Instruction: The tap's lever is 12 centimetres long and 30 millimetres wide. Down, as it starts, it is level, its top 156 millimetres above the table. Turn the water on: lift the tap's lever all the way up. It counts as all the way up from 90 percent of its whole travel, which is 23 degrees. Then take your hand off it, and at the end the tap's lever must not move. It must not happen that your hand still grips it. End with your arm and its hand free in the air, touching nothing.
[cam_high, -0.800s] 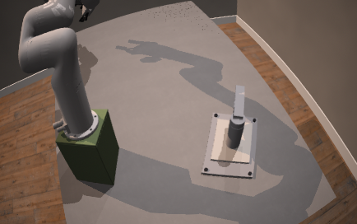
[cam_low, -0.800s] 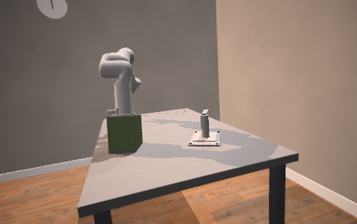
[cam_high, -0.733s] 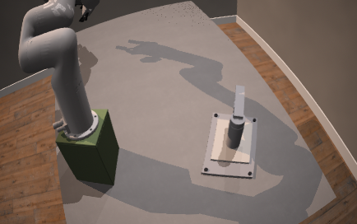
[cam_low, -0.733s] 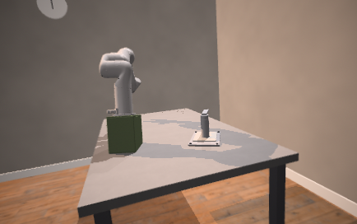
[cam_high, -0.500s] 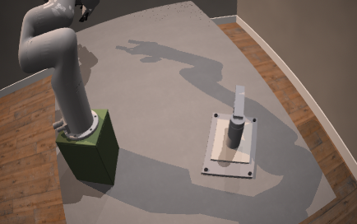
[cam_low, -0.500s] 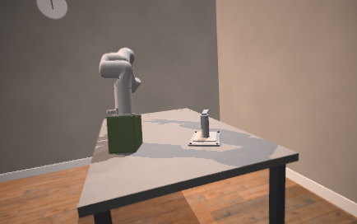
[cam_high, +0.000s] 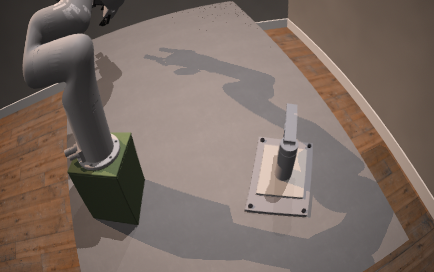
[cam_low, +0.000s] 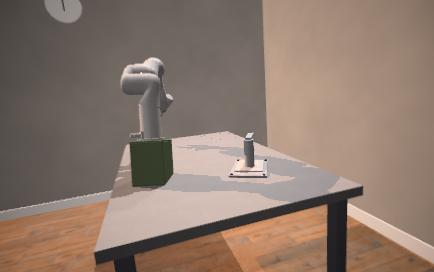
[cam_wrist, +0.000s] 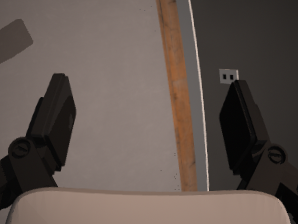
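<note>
Standing on a dark green pedestal (cam_high: 125, 192) near one side of the grey table (cam_high: 200, 125), the arm (cam_high: 75, 90) is folded back on itself, with its gripper (cam_wrist: 149, 129) carried high near the table's far edge and well apart from the tap. The wrist view shows the two black fingers spread to their widest, with nothing between them but the table surface, a strip of wooden floor and the dark wall beyond (a small white outlet (cam_wrist: 228, 75) sits on that wall). The tap (cam_high: 286, 161), a dark upright cylinder, is mounted on a pale square base plate (cam_high: 257, 192) bolted at its corners, toward the other side of the table. Its lever (cam_high: 290, 122), a flat grey bar, reaches out from the top of the cylinder toward the table's far end and lies about level, untouched.
</note>
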